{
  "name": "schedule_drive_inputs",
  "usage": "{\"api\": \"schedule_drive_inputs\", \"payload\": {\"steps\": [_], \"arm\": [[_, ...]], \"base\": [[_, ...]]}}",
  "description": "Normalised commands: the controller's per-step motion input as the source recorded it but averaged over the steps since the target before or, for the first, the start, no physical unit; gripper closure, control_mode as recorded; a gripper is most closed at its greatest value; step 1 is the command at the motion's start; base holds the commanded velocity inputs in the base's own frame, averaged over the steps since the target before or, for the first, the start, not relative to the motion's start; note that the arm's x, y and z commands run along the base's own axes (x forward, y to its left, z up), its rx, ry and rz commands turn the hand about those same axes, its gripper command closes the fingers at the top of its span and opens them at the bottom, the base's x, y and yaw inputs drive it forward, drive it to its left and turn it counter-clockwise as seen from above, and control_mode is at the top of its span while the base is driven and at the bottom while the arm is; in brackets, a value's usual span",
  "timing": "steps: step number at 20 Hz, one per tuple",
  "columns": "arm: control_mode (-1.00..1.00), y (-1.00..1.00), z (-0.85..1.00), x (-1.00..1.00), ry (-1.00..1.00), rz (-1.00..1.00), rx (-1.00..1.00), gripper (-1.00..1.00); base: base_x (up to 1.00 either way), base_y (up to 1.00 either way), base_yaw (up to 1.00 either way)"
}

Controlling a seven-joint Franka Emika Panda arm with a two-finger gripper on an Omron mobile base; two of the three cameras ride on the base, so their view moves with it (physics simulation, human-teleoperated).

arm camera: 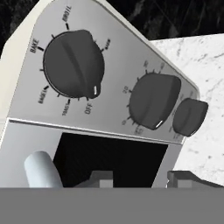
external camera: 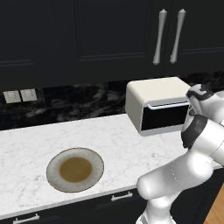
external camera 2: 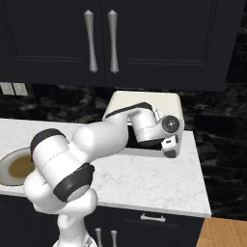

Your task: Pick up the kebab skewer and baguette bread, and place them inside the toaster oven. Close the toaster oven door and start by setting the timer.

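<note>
The cream-white toaster oven point(external camera: 151, 94) stands at the back right of the counter, its dark glass door point(external camera: 165, 117) shut under the white bar handle point(external camera: 168, 104). My gripper point(external camera 2: 170, 147) hangs open at the oven's right front, close to the control panel. In the hand view the finger tips point(arm camera: 99, 179) stand apart with nothing between them, just below the door glass point(arm camera: 109, 159). Above them sit a large mode knob point(arm camera: 72, 63), a timer knob point(arm camera: 153, 101) and a smaller knob point(arm camera: 189, 116). The kebab skewer and baguette bread are hidden.
A round plate point(external camera: 75, 169) with a brown centre lies bare near the counter's front edge on the left. Two wall outlets point(external camera: 19, 95) sit on the dark backsplash. Dark upper cabinets with silver handles point(external camera: 159, 37) hang above the oven.
</note>
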Motion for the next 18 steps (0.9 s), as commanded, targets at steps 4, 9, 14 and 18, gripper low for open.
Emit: {"api": "schedule_drive_inputs", "payload": {"steps": [4,9,14,18], "arm": [[-1.00,0.00,0.18,-0.14,0.06,0.00,0.01,-1.00],[-1.00,0.00,0.24,-0.14,0.03,0.00,0.00,-1.00],[-1.00,0.00,0.07,-0.18,0.03,0.00,0.00,-1.00],[-1.00,-0.05,0.00,-0.40,0.00,0.02,0.00,-1.00]], "base": [[0.00,0.00,0.00],[0.00,0.00,0.00],[0.00,0.00,0.00],[0.00,0.00,0.00]]}}
